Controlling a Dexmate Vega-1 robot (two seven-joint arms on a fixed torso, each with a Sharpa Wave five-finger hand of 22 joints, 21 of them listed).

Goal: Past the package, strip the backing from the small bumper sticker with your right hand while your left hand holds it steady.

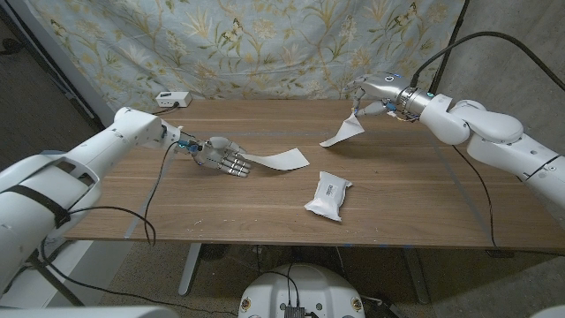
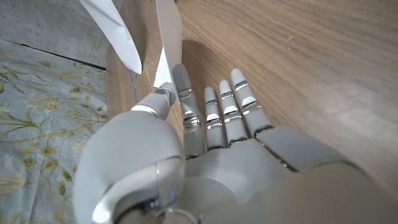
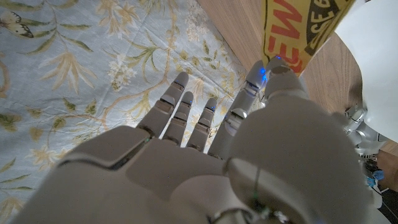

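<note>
1. On the wooden worktop (image 1: 397, 190), the left hand (image 1: 222, 157) lies at the left of middle with its fingers stretched out toward the centre.
2. Its thumb and a finger pinch the near end of a long white backing strip (image 1: 281, 160); the left wrist view shows the strip's end held between them, the other fingers straight and pressed to the wood.
3. That white strip runs from the left hand toward the worktop's middle and lies on the surface, its far end slightly lifted.
4. Further back and to the right, the right hand (image 1: 375, 93) is raised above the worktop's far edge, gripping the small bumper sticker (image 1: 343, 132) at its top between thumb and a finger.
5. From the right hand the sticker hangs downward, curling, with its lower end near or touching the worktop; I cannot tell which.
6. Seen from the right wrist, the sticker (image 3: 297, 31) is yellow with red lettering and a dark round emblem, pinched at the fingertips while the remaining fingers spread apart.
7. A white package (image 1: 327, 195) lies on the worktop nearer the robot, between the two hands and well apart from both.
8. A small white box (image 1: 171, 100) sits at the far left corner, in front of a floral curtain (image 1: 265, 44).
</note>
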